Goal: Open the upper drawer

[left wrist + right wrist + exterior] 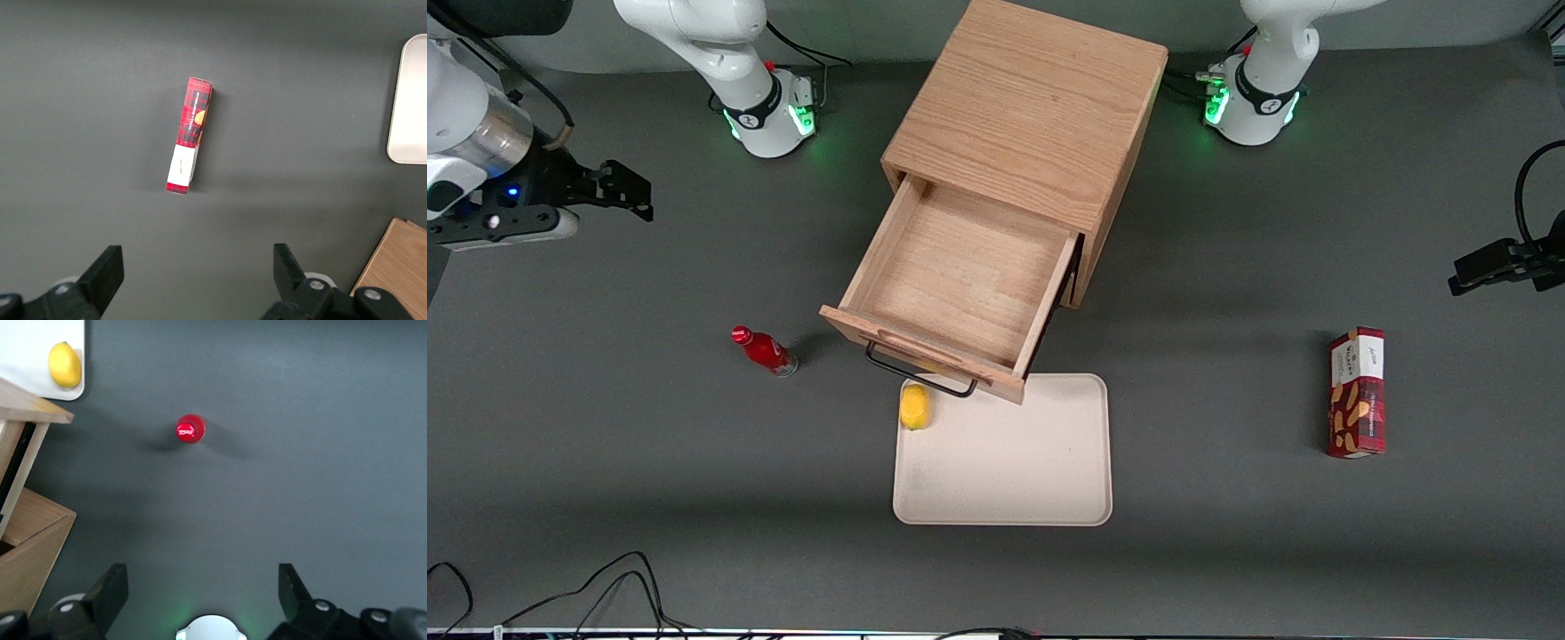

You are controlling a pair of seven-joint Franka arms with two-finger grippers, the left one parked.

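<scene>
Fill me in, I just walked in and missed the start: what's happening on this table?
The upper drawer of the wooden cabinet is pulled far out and looks bare inside. The gripper hangs open and away from it, toward the working arm's end of the table, holding nothing. A red bottle stands beside the drawer, and a lemon lies on the tray in front of it.

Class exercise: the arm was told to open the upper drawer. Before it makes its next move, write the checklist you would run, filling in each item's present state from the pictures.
1. upper drawer pulled out: ok.
2. Drawer interior bare: ok.
3. hand away from the bar handle, toward the working arm's end of the table: ok.
4. Hand open, holding nothing: ok.
5. red bottle upright beside the drawer: ok.
6. lemon on the tray, in front of the drawer: ok.
</scene>
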